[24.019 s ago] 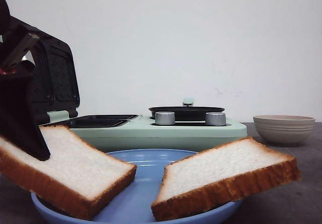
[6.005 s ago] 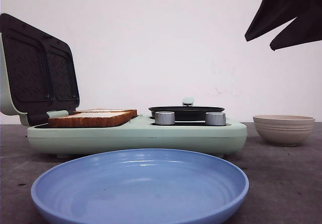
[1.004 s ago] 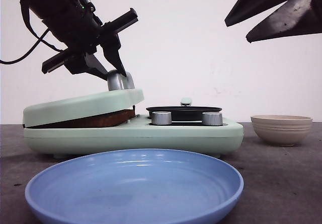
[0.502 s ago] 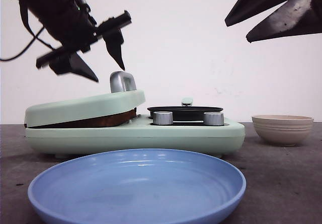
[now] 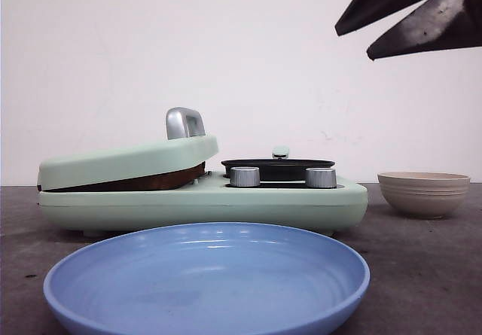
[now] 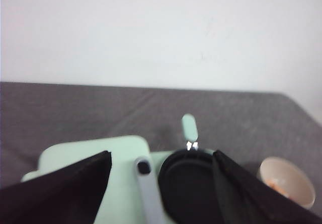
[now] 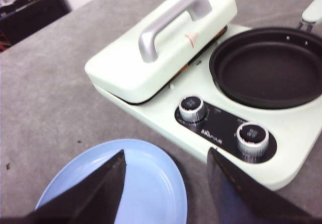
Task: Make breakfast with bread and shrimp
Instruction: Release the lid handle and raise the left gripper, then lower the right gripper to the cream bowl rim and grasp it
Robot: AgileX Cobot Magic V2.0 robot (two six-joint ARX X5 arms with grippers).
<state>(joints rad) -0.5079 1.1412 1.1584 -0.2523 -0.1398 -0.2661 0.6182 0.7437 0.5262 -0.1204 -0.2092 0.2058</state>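
Shrimp [image 6: 278, 184] in bowl [image 6: 287, 179] (left wrist only)

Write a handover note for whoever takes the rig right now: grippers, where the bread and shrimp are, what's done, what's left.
Left gripper: open, empty, raised above the sandwich maker.
Right gripper: open, empty, hovering over the blue plate.
Bread: inside the press under the lowered lid, which rests slightly ajar on it.
Shrimp: in the beige bowl, on the right.
Done: bread loaded, lid down.
Left: shrimp into the empty black pan, then plating.
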